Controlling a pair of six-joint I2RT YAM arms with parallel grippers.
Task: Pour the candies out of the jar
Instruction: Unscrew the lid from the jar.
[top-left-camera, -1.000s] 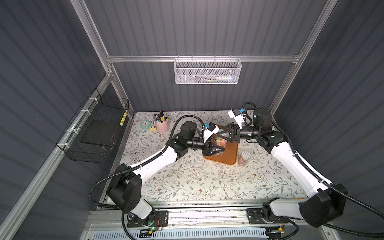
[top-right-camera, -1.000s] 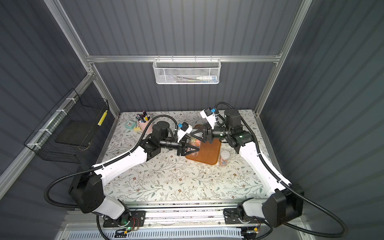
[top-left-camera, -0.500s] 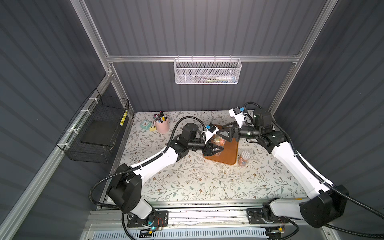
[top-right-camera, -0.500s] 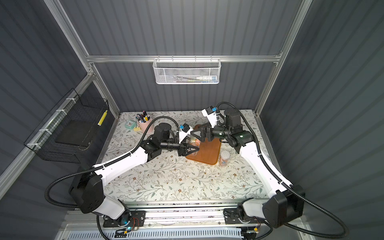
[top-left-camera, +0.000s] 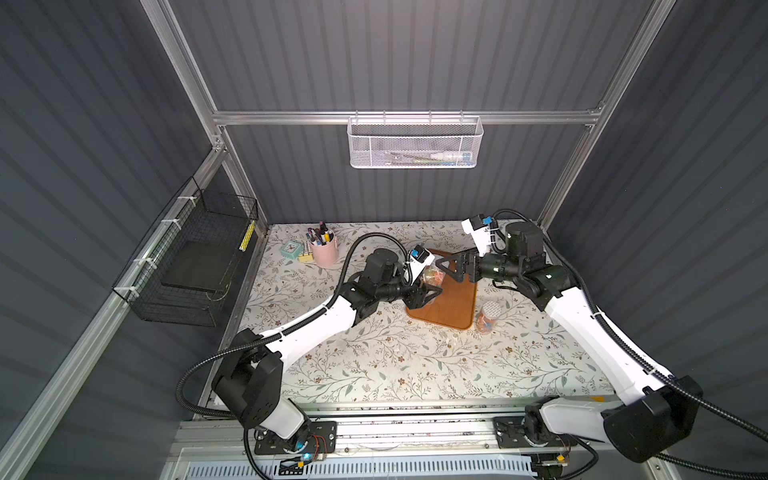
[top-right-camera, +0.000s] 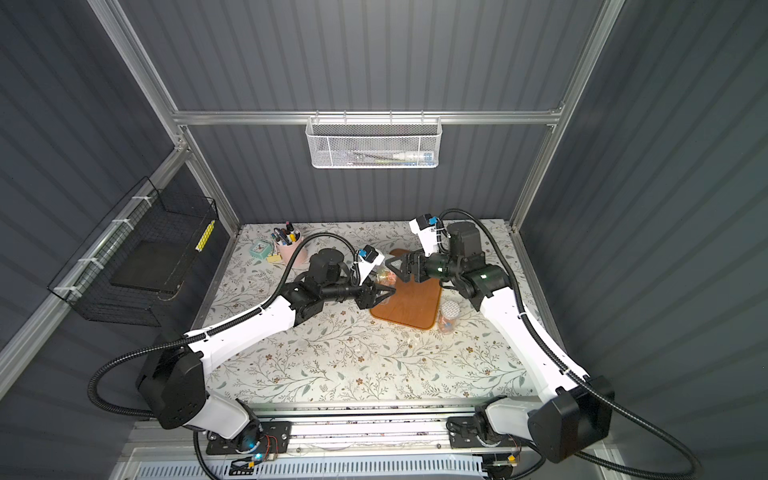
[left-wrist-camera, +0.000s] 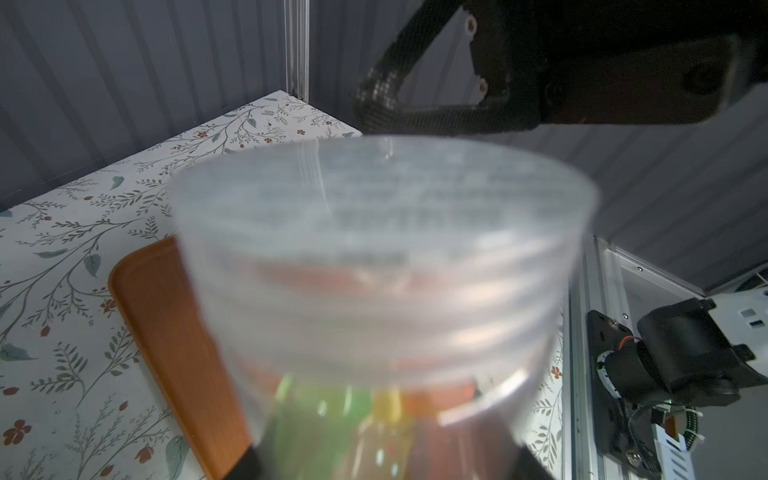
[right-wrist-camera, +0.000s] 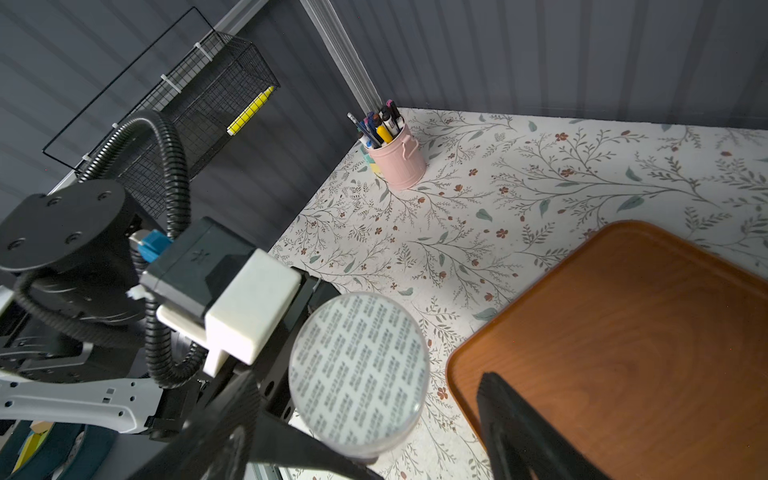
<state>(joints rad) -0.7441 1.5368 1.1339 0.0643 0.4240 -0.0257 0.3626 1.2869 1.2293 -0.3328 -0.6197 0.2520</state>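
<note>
Left pincer: clenched on the body of the jar, holding it clear of the tabletop above the left edge of the tray.

Jar: clear plastic cylinder, threaded at the neck. Its long axis stands roughly upright, lid end up, and leans somewhat toward the right pincer.

Candies: inside the jar, seen only as blurred orange, yellow and green shapes.

Lid: flat translucent disc printed with rows of small text, on the jar and facing the right pincer.

Right pincer: released, its 2 black fingers spread to either side of the lid, 1 clearly apart from the rim. This arm is nearer the lid, so unscrewing likely falls to it.

Tray: smooth orange-brown wood grain, rounded corners, bare.

2nd jar: upright and capped, just beside the tray's right edge.

Pen cup: pink metal, in the far corner.
</note>
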